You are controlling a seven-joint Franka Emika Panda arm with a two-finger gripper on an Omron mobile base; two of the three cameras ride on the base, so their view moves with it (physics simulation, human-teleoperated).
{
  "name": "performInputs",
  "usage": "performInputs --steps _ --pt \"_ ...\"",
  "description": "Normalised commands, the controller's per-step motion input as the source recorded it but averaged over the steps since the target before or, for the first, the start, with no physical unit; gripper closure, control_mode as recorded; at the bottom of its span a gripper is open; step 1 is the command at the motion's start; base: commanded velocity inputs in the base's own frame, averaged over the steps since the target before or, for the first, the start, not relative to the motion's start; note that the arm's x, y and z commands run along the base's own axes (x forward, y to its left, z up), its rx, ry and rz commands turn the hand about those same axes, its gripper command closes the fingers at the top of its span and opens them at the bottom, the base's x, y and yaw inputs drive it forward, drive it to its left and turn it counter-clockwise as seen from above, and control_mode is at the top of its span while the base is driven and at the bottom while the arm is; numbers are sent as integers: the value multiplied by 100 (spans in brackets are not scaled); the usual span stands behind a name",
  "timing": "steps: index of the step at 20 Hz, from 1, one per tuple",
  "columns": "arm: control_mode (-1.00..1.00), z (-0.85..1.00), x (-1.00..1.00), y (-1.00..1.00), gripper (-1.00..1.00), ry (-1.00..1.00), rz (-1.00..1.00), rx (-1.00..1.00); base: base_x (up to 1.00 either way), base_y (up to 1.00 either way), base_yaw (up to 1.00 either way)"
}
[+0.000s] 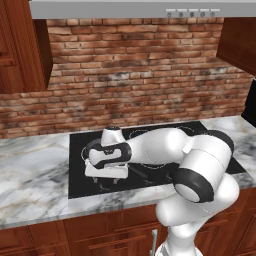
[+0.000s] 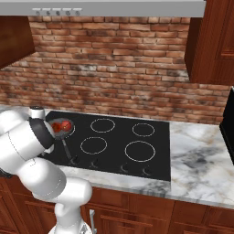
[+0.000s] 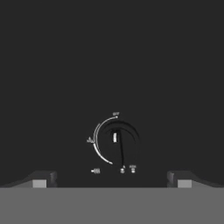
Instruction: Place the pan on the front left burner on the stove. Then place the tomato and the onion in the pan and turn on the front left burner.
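**Knob next, pan loaded**

We see the pan (image 2: 62, 128) on the stove (image 2: 151, 157) with tomato (image 2: 66, 125) and onion (image 2: 57, 127) inside; our gripper (image 3: 112, 181), jaws apart, hovers over the knob (image 3: 117, 142); next, we judge, descend, close, turn.

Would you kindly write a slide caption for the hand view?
Open gripper poised above a stove knob, its white dial arc printed on the black glass.

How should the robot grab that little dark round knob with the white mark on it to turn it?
Probably best from straight above: the small dark round knob on the flat black glass stove sits centred between the wide-open gripper fingertips. Close on its round sides, opposite each other, then twist. The curved white dial arc suggests it turns.
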Motion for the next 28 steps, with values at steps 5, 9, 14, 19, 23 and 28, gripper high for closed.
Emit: performInputs --steps 5,9,14,19,23,28 --pt "-100 0 11 0 -100 0 -1 0 0 0 0" --pt "-100 -4 14 0 -100 1 -2 0 0 0 0" --pt "-100 -11 3 0 -100 2 -1 0 0 0 0" --pt "-100 -13 0 0 -100 2 -2 0 0 0 0" --pt "-100 -13 0 0 -100 1 -2 0 0 0 0" --pt "-100 -6 0 0 -100 0 -1 0 0 0 0"
